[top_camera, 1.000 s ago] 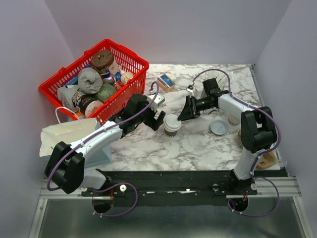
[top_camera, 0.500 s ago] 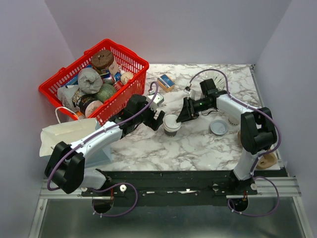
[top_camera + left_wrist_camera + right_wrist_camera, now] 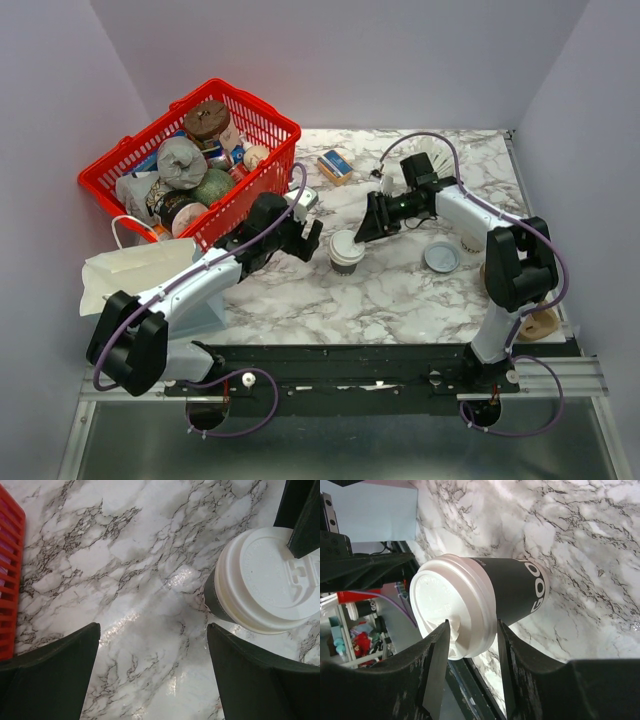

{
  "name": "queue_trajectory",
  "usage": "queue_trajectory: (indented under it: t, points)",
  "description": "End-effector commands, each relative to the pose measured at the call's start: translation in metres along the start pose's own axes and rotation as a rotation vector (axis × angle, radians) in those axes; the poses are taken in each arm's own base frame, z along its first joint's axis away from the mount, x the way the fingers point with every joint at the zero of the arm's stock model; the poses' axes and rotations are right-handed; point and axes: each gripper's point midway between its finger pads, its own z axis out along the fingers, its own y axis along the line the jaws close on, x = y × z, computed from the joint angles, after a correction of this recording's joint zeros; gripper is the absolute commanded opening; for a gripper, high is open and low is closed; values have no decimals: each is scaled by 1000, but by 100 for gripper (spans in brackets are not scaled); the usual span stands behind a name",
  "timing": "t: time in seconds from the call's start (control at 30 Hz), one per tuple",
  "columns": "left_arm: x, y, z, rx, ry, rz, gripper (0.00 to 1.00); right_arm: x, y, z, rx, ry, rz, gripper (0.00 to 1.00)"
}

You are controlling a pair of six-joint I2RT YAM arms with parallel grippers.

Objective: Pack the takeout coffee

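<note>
The takeout coffee (image 3: 346, 250), a dark cup with a white lid, stands upright on the marble table (image 3: 400, 290). My right gripper (image 3: 364, 229) reaches it from the right at lid height. In the right wrist view its jaws (image 3: 472, 625) straddle the lid's rim (image 3: 480, 610), one finger over the lid top, the other beside the cup body, with a gap left, so it is open. My left gripper (image 3: 311, 238) stands wide open just left of the cup. In the left wrist view it (image 3: 152, 630) holds nothing, and the cup (image 3: 265, 585) lies beyond its right finger (image 3: 250, 675).
A red basket (image 3: 268, 122) full of several items stands at the back left, with a white bag (image 3: 135, 265) in front of it. A small box (image 3: 336, 165) lies behind the cup. A loose grey-white lid (image 3: 441, 257) lies to the right, near the right arm.
My left gripper has drawn slightly left, away from the cup. The right gripper has barely moved and stays over the lid. The cup has stayed put.
</note>
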Motion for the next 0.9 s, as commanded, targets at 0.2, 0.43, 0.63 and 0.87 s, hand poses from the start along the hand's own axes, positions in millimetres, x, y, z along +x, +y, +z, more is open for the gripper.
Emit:
queue_trajectory:
  t: [0.2, 0.43, 0.63, 0.87]
  points:
    - [-1, 4, -5, -16, -35, -21, 95, 1, -7, 2, 189, 41, -111, 54]
    - [5, -6, -6, 43, -33, -35, 95, -3, -3, 4, 190, 44, -124, 54]
    - [8, -15, -7, 95, -28, -76, 95, -7, -2, 3, 196, 41, -127, 54]
    - [12, -18, -7, 128, -22, -107, 95, -10, 1, 5, 209, 37, -127, 55]
